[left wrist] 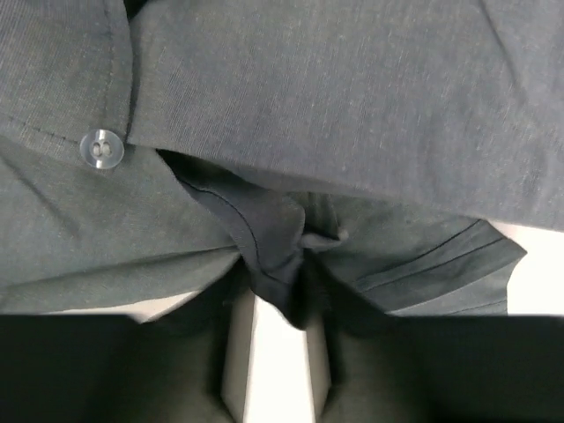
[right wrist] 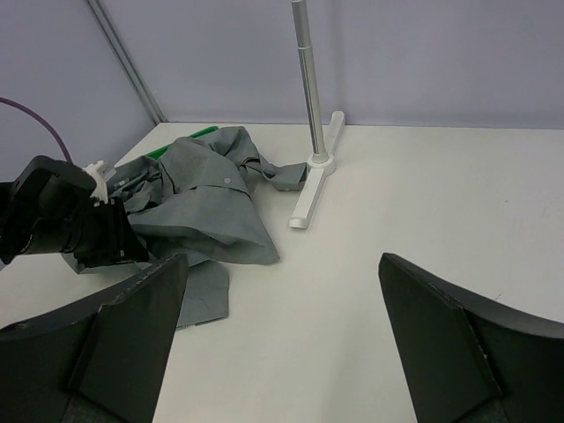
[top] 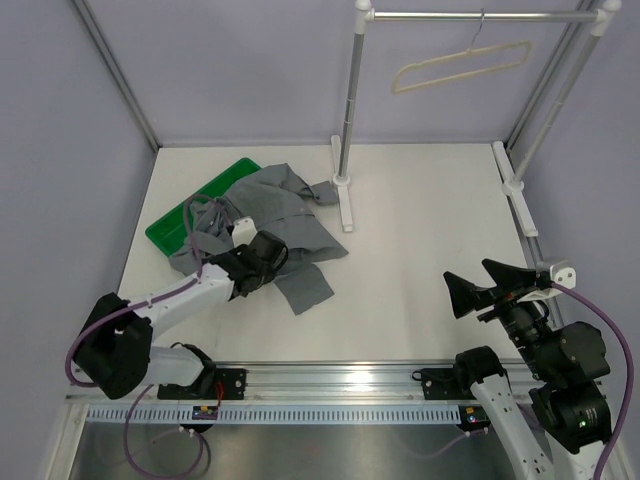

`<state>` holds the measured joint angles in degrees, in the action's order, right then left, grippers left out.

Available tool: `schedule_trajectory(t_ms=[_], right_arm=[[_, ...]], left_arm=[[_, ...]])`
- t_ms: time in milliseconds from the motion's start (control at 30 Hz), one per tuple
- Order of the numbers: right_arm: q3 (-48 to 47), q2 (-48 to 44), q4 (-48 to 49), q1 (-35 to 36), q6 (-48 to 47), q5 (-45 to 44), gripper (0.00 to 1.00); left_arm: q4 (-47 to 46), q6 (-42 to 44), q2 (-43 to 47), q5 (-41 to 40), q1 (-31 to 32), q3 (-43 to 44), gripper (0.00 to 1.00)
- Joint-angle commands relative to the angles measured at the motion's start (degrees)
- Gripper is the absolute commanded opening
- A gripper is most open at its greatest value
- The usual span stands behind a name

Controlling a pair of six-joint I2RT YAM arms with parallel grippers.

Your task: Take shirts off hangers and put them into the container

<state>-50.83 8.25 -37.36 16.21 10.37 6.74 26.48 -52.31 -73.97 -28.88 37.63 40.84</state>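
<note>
**Shirt (top: 285, 225)** – one, grey, collared, off its hanger. It lies crumpled at the back left of the table (top: 430, 230). Its far-left part is heaped over the tray and the rest spreads on the tabletop, with one flap reaching toward the near edge. One clear button (left wrist: 102, 148) shows in the left wrist view, along with stitched seams. The cloth is plain.

**Tray (top: 172, 228)** – one, green, shallow, set at an angle by the left wall. The shirt covers its right side and the left rim shows bare.

**Hanger (top: 470, 54)** – one, cream, hooked on the rail (top: 450, 15) at the upper right. It hangs bare and tilted, well apart from the shirt.

**Rack** – one silver rail on two posts, each with a white foot. The left post (top: 347, 100) stands just beside the shirt's far edge.

**Left gripper (top: 262, 252)** – one. The arm stretches forward and low from its base, with the wrist down on the shirt's near side. The fingers are drawn in on a dark fold of the shirt bunched between them.

**Right gripper (top: 480, 284)** – one. The arm is folded back near its base and raised over bare table on the right. It points toward the shirt with its fingers spread wide and nothing between them.

**Cable (top: 75, 360)** – purple, one looping along each arm.
</note>
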Motion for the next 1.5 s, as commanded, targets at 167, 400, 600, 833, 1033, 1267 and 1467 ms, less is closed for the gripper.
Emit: schedule_trajectory(t_ms=[167,400,600,833,1033,1267,1467], right_arm=[[0.03,-1.04,1.51,0.76,0.35,0.81,0.99],[0.12,-1.22,1.68,0.76,0.53,1.25,0.99],[0.29,-1.48,1.86,0.67,0.7,1.43,1.0],[0.29,-1.75,1.33,0.67,0.7,1.26,1.0],[0.55,-1.92,1.42,0.76,0.7,1.26,1.0],[0.56,-1.66,1.59,0.76,0.62,1.43,0.99],[0.64,-1.13,2.03,0.76,0.62,1.61,1.0]], left_arm=[[6.1,6.6,1.29,-3.54,-0.36,12.92,0.03],[12.81,23.8,3.31,-16.71,-3.33,29.63,0.04],[3.15,37.7,-0.01,-14.98,-12.83,37.46,0.05],[-5.99,44.13,-8.62,-12.51,-19.6,39.67,0.05],[-14.87,44.5,-12.24,-12.25,-24.17,35.19,0.03],[-14.8,40.56,-18.48,-10.32,-27.6,31.41,0.02],[-8.38,31.85,-24.63,-2.59,-28.57,28.68,0.01]])
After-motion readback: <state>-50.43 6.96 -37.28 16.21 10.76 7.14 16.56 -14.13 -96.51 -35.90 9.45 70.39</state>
